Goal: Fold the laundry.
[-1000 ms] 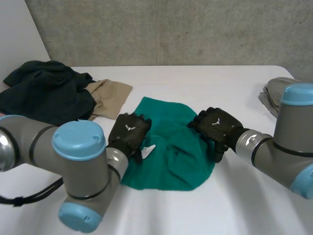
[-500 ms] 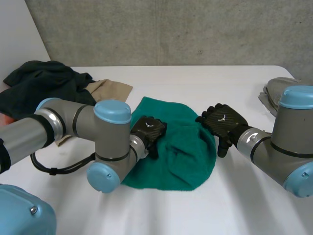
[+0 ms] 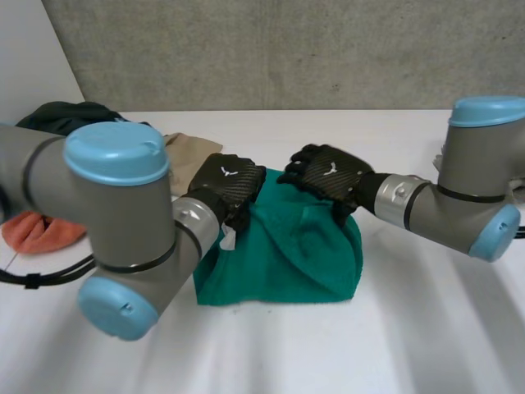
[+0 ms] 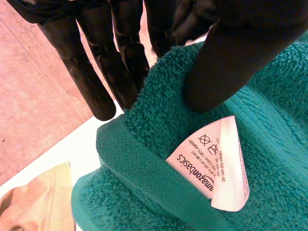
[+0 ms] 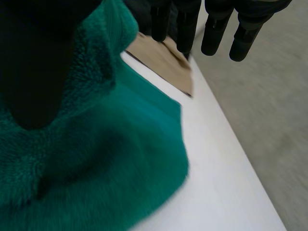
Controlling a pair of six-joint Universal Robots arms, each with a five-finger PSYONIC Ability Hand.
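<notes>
Left hand (image 3: 225, 182): thumb and straight fingers pinch green towel (image 3: 287, 254) at far left corner, by white label (image 4: 211, 166). Right hand (image 3: 324, 174): thumb clamps far right edge against straight fingers. We see towel mid-table (image 3: 344, 131), far edge raised, near hem running side to side. Tan cloth (image 3: 187, 152) just behind left hand. Dark garment (image 3: 61, 115) and orange cloth (image 3: 33, 231) farther left.

Bare table (image 3: 369, 345) in front; dark clothes (image 3: 66, 112) far left.
</notes>
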